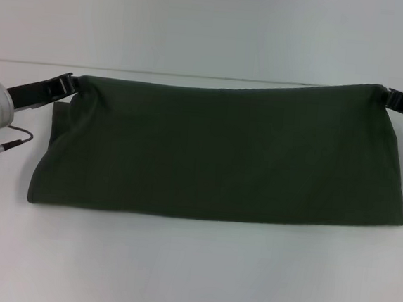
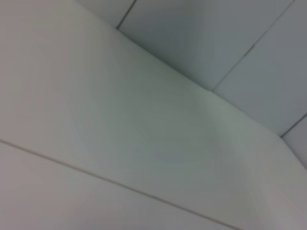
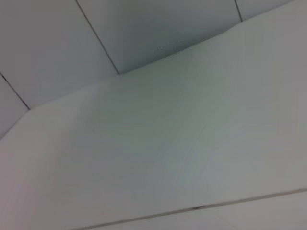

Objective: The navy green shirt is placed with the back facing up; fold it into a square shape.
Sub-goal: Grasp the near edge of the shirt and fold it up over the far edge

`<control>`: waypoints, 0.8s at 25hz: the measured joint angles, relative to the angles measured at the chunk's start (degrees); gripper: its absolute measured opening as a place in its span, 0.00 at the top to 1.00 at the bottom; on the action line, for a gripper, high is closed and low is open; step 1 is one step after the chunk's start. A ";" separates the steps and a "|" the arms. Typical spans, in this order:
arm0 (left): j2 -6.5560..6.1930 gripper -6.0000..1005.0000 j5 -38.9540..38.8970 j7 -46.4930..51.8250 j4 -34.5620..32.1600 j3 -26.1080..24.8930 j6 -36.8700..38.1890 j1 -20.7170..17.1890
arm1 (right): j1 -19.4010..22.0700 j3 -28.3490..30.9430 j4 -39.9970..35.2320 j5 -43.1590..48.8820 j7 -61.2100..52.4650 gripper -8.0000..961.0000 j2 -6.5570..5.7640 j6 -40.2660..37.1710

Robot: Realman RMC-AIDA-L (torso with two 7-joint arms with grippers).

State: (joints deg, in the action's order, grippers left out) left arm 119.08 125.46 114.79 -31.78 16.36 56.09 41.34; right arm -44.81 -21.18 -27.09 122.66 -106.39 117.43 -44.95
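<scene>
Pincers point(image 1: 70, 83) point(image 1: 388, 95) hold navy green shirt point(image 1: 222, 156) stretched left-right.

A plain white surface point(image 1: 190, 277) fills the head view, smooth and evenly lit, with only soft shading. At its far edge a thin dark seam runs across, and above it rises a pale grey wall point(image 1: 212, 25), bare and flat. Both wrist views look out on white panels point(image 2: 201, 43) split by thin dark joint lines, some panels in cooler grey shadow, others brighter. The light is diffuse, with no hard shadows.
</scene>
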 joint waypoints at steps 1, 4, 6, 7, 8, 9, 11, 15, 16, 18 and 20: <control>0.29 0.99 -0.61 -0.45 0.03 0.04 -0.83 0.04 | -0.07 -0.80 0.15 -0.75 0.65 0.96 0.28 1.34; 0.86 0.99 -2.02 -1.73 0.24 0.22 -2.61 0.14 | -0.27 -2.97 0.41 -2.65 2.09 0.96 1.21 4.78; 1.16 0.99 -2.53 -2.63 0.65 0.32 -3.59 0.40 | -0.47 -4.02 0.46 -4.00 3.23 0.96 1.85 7.10; 1.36 0.99 -2.86 -3.33 1.04 0.35 -4.22 0.60 | -0.53 -4.45 0.52 -4.68 3.87 0.96 2.05 7.86; 1.61 0.99 -3.28 -4.02 1.42 0.35 -4.82 0.78 | -0.56 -5.01 0.65 -5.64 4.57 0.96 2.20 8.62; 1.89 0.99 -3.65 -4.70 1.67 0.35 -5.43 0.94 | -0.58 -5.62 0.83 -6.59 5.20 0.96 2.30 9.30; 2.37 0.99 -4.01 -5.63 1.88 0.35 -6.29 1.18 | -0.63 -6.68 1.20 -8.01 5.91 0.96 2.34 10.12; 3.33 0.99 -4.69 -6.89 1.97 0.33 -7.82 1.44 | -0.84 -7.81 1.42 -9.27 6.26 0.96 2.36 11.85; 3.63 0.99 -5.53 -7.46 2.09 0.34 -8.09 1.46 | -0.89 -7.98 1.50 -9.36 6.37 0.96 2.36 12.04; 3.70 0.99 -5.98 -7.80 2.14 0.34 -8.15 1.46 | -1.01 -8.72 1.76 -9.43 6.51 0.96 2.37 12.60; 3.99 0.99 -7.32 -8.59 2.25 0.34 -8.29 1.40 | -1.20 -9.98 1.98 -9.45 6.76 0.96 2.37 13.28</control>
State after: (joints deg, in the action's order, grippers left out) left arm 123.07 118.14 106.20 -29.53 16.70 47.80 42.74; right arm -46.01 -31.16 -25.11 113.20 -99.62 119.79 -31.67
